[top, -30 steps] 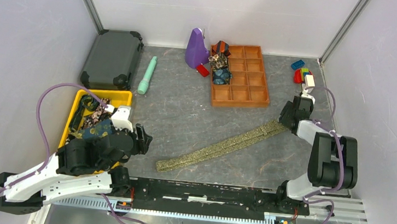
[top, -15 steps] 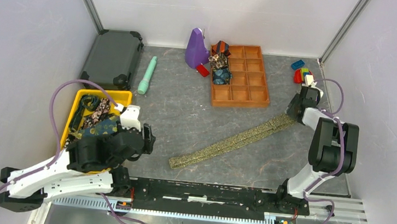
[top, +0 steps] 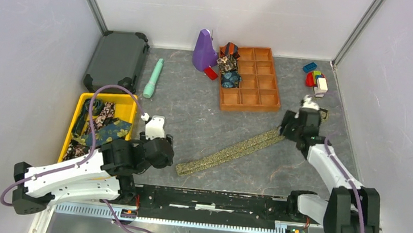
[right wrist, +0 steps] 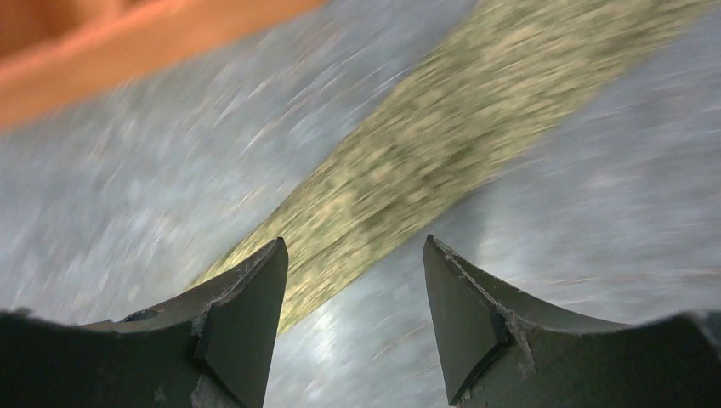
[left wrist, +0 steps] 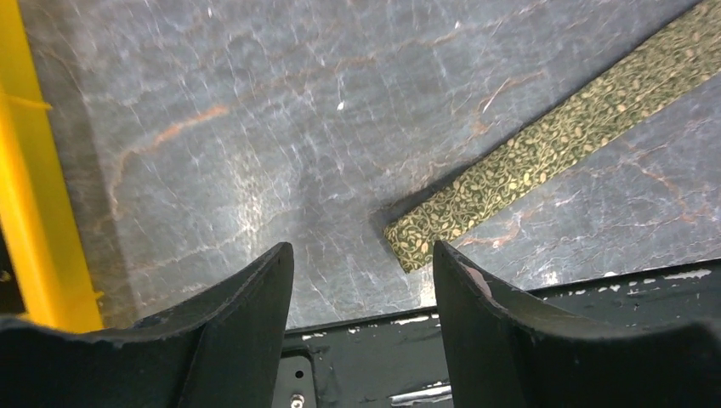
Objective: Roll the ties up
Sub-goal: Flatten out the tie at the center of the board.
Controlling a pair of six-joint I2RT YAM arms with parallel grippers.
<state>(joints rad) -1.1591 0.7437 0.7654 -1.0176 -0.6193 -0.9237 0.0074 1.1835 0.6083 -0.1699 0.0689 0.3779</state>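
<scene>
An olive-gold tie [top: 232, 150] lies flat in a diagonal strip across the table. Its near end [left wrist: 417, 240] sits just ahead of my left gripper [top: 167, 157], slightly toward the right finger. That gripper [left wrist: 364, 255] is open and holds nothing. My right gripper [top: 287, 130] hovers over the tie's far end. In the blurred right wrist view it [right wrist: 353, 255] is open, and the tie [right wrist: 442, 144] runs under the left finger. Three rolled ties [top: 229, 72] fill cells of the orange tray [top: 264, 85]. More ties [top: 100, 128] lie heaped in the yellow bin [top: 128, 100].
A dark case [top: 117, 61] stands at the back left with a teal cylinder [top: 153, 78] beside it. A purple object [top: 203, 50] is left of the tray. Toy blocks [top: 315, 76] sit in the back right corner. The black rail [top: 213, 200] runs along the near edge.
My left arm moved a little right and down toward the tie's near end. The right gripper came forward and left from the back right corner. The tie slid right earlier.
</scene>
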